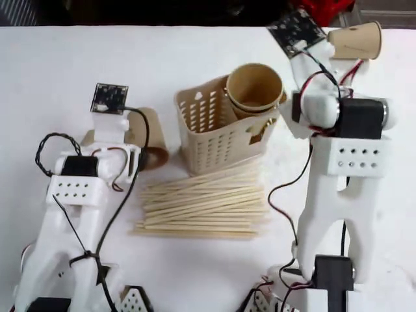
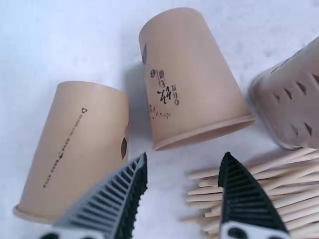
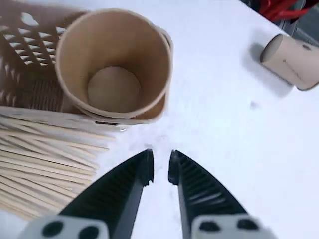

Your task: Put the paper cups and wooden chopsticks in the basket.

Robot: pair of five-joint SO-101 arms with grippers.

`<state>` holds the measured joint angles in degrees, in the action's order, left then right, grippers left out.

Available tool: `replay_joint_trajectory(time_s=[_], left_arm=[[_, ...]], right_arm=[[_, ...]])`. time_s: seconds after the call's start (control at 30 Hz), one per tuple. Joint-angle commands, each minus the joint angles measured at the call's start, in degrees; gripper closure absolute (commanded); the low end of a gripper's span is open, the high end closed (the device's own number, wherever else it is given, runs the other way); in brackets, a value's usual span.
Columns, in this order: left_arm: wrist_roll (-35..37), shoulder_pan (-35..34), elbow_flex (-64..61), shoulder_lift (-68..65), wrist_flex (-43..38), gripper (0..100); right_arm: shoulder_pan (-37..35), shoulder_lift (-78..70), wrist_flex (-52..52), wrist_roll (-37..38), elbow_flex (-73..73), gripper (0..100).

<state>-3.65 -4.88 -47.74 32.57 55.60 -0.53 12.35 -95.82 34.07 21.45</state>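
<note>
Two paper cups lie on their sides on the white table: one (image 2: 75, 149) close to my left gripper (image 2: 182, 167), the other (image 2: 192, 84) just beyond it. The left gripper is open and empty above them. A cream basket (image 1: 208, 130) holds stacked paper cups (image 3: 112, 64) upright at one end. Wooden chopsticks (image 1: 201, 205) lie in a loose pile in front of the basket. My right gripper (image 3: 159, 167) hovers near the basket, its fingers almost together with nothing between them. Another paper cup (image 1: 356, 40) lies at the back right.
The left arm (image 1: 71, 188) stands left of the chopstick pile and partly covers the lying cups (image 1: 153, 140). The right arm (image 1: 344, 169) rises right of the basket. Open table surface spreads between the basket and the far cup (image 3: 289, 62).
</note>
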Motion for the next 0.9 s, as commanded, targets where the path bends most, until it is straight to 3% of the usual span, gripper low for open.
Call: replay_joint_trajectory(time_s=[0.0, 0.1, 0.23, 0.43, 0.57, 0.67, 0.87], left_arm=[[0.26, 1.01, 0.26, 1.45, -1.32, 76], [0.26, 0.48, 1.76, 1.98, -0.88, 76], [-1.41, -2.51, 8.35, 1.98, 4.40, 76], [-14.07, -3.03, 23.03, 1.80, 16.00, 76], [-25.67, -0.48, 24.88, 1.36, 19.60, 76], [-31.74, 1.27, 20.31, 1.27, 17.49, 76], [-32.62, 3.65, 7.47, 1.27, 3.52, 76]], right_arm=[[4.44, 1.98, 3.47, -0.79, -4.22, 93.0], [9.27, 1.98, 5.05, -6.42, -8.26, 94.2], [14.73, 5.49, 9.80, -8.26, -16.62, 97.8], [16.48, 24.48, 24.84, -8.88, -42.55, 98.1], [16.22, 38.55, 31.25, -7.21, -61.36, 98.1], [16.13, 47.08, 33.80, -4.40, -73.58, 98.1], [16.13, 57.63, 36.79, -2.11, -89.05, 98.1]])
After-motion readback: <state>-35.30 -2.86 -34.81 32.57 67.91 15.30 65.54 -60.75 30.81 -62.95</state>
